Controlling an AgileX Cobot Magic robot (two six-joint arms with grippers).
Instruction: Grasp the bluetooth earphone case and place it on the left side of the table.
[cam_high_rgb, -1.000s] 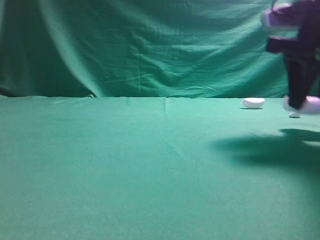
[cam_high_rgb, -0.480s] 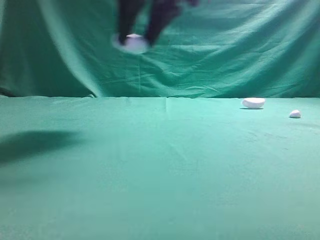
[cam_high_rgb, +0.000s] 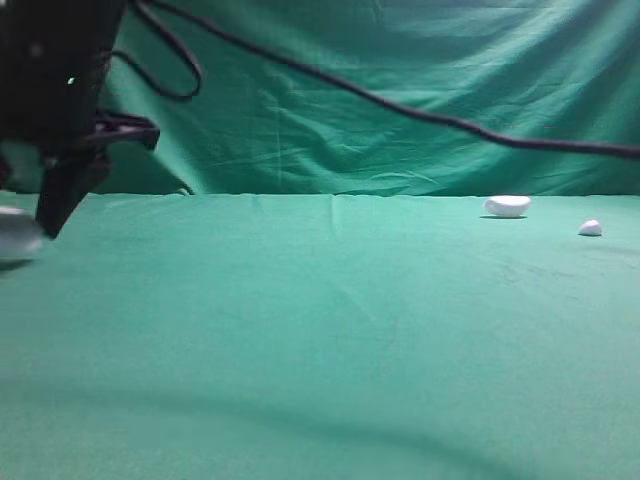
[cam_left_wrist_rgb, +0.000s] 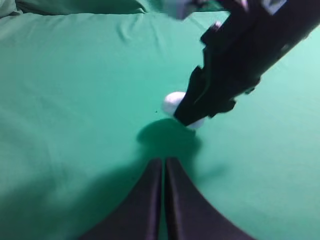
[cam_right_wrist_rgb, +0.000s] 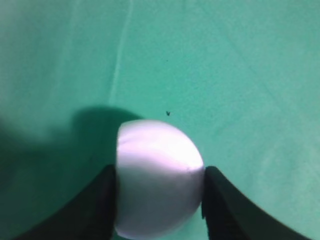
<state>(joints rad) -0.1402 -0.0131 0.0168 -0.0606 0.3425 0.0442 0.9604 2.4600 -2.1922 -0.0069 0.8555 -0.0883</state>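
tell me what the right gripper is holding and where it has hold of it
The right gripper has the case between its fingers, one on each side of its rounded body. The left gripper holds nothing.

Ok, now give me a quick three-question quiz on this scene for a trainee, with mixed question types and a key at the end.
1. True or false: the left gripper has its fingers spread wide.
2. In the high view, the bluetooth earphone case, between the fingers of the right gripper, is at: A the far left, B the middle, C the far right.
3. Fill in: besides the case, ___ small white things lie on the right of the table.

Key: 1 false, the fingers are together. 2 A. 3 two: the bean-shaped thing and the tiny lump.
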